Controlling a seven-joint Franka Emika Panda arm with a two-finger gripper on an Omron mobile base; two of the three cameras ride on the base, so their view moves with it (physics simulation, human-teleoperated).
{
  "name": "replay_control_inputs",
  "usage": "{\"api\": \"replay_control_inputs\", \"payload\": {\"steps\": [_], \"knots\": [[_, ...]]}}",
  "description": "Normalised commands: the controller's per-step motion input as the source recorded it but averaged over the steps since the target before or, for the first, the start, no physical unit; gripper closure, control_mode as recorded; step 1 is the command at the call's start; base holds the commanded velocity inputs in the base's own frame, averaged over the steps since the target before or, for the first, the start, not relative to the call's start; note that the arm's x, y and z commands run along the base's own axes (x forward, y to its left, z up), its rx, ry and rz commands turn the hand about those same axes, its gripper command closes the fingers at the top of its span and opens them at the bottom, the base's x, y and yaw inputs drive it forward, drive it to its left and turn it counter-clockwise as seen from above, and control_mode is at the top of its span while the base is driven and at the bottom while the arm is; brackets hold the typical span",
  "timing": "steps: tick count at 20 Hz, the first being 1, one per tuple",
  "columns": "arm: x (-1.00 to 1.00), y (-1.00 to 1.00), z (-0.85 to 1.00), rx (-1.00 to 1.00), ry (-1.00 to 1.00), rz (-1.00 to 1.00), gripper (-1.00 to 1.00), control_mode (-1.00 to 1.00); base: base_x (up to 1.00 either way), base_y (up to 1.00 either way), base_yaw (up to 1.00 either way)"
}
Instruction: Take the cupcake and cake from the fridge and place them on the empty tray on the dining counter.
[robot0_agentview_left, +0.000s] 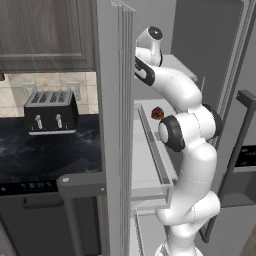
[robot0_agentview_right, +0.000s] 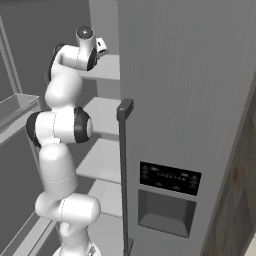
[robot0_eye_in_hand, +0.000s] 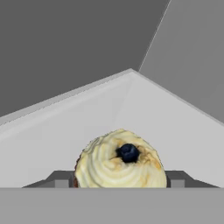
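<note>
Up on the top shelf of the open fridge (robot0_agentview_left: 116, 100), the arm is reaching deep inside, and the hand view puts the cupcake (robot0_eye_in_hand: 120, 161) right between the 2 dark fingertips (robot0_eye_in_hand: 61, 180) of the gripper (robot0_eye_in_hand: 119, 181). Cream swirl on top, a dark berry at its centre, sitting on the white shelf near the back corner. The tips flank the cupcake on either side, close to its base, but whether they have actually pinched it yet, you cannot tell from here; the jaws look partway in, with nothing lifted.

Meanwhile the cake (robot0_agentview_left: 157, 113), small, dark and reddish, waits on a lower shelf, partly behind the arm's elbow in the left base view.

So the step in hand looks like the grab. To do it well, my call is to squeeze on the wrapper base rather than the soft topping, keep the cupcake centred between the tips, and close gently so it does not skid toward the back wall. Then lift straight before drawing out, clear of the shelf lip and the door frame.
</note>
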Motion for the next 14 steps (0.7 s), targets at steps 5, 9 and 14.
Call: {"api": "replay_control_inputs", "payload": {"steps": [5, 9, 14], "knots": [[-0.13, 0.02, -0.17, 0.00, -0.01, 0.00, 1.00, -1.00, 0.00, 0.00, 0.00], [-0.63, -0.23, 0.05, 0.00, -0.10, 0.00, 1.00, -1.00, 0.00, 0.00, 0.00], [-1.00, -0.49, 0.00, 0.00, -0.03, -0.01, 1.00, -1.00, 0.00, 0.00, 0.00]]}}
